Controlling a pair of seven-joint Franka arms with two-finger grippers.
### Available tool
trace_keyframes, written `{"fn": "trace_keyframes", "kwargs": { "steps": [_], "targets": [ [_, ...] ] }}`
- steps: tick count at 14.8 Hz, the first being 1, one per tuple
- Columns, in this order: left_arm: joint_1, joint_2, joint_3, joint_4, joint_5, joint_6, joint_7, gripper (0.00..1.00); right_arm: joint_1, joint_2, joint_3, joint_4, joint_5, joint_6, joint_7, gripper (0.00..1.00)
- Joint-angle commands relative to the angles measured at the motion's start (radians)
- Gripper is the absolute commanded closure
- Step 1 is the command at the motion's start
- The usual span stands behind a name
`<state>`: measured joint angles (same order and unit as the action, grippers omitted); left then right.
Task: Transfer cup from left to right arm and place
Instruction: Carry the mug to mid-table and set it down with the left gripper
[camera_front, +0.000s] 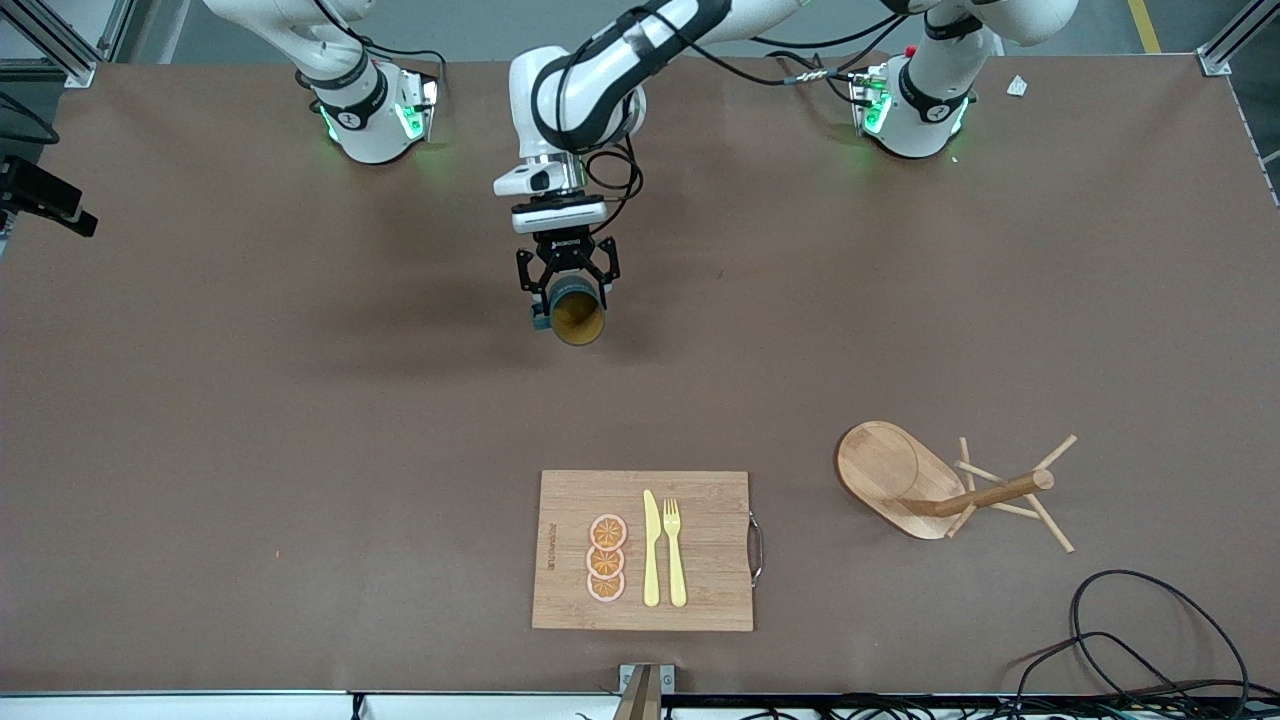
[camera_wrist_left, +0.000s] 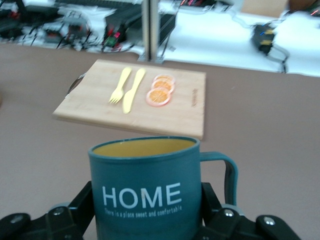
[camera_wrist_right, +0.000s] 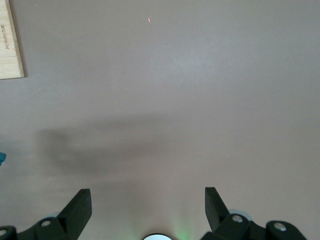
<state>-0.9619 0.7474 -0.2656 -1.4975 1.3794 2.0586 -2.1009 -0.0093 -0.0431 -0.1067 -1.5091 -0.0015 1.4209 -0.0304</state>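
My left gripper is shut on the cup, a dark teal mug with a tan-yellow inside. It holds the cup up in the air over the middle of the table, with the mouth turned toward the front camera. In the left wrist view the cup fills the space between the black fingers; its wall reads "HOME" and its handle sticks out to one side. My right gripper is open over bare table, with nothing between its fingers. It is partly out of the front view.
A wooden cutting board near the front edge carries a yellow knife, a fork and orange slices. A wooden mug tree stands upright toward the left arm's end. Black cables curl at that front corner.
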Motion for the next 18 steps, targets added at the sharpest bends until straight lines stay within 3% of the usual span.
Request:
{"fn": "trace_keyframes", "kwargs": {
  "steps": [1,4,10,11,12,13,18],
  "targets": [
    [-0.024,0.076,0.013,0.013,0.177,-0.027,-0.051,0.64,-0.009,-0.001,0.007,0.003,-0.031,0.003,-0.005,0.00],
    [-0.046,0.165,0.014,0.016,0.379,-0.128,-0.154,0.64,-0.011,0.002,0.005,0.003,-0.032,0.003,-0.005,0.00],
    [-0.066,0.299,0.019,0.017,0.558,-0.288,-0.289,0.62,-0.014,0.034,0.005,0.003,-0.037,0.010,-0.005,0.00],
    [-0.067,0.303,0.019,0.017,0.549,-0.293,-0.298,0.57,-0.015,0.045,0.005,0.001,-0.034,0.025,-0.005,0.00],
    [-0.067,0.300,0.017,0.017,0.546,-0.293,-0.318,0.32,-0.014,0.063,0.005,0.001,-0.035,0.044,-0.006,0.00],
    [-0.067,0.291,0.008,0.017,0.538,-0.293,-0.318,0.01,-0.021,0.068,0.005,0.001,-0.034,0.058,-0.006,0.00],
    [-0.066,0.253,-0.070,0.095,0.221,-0.293,-0.160,0.00,-0.028,0.158,0.007,0.001,-0.032,0.144,-0.009,0.00]
  ]
}}
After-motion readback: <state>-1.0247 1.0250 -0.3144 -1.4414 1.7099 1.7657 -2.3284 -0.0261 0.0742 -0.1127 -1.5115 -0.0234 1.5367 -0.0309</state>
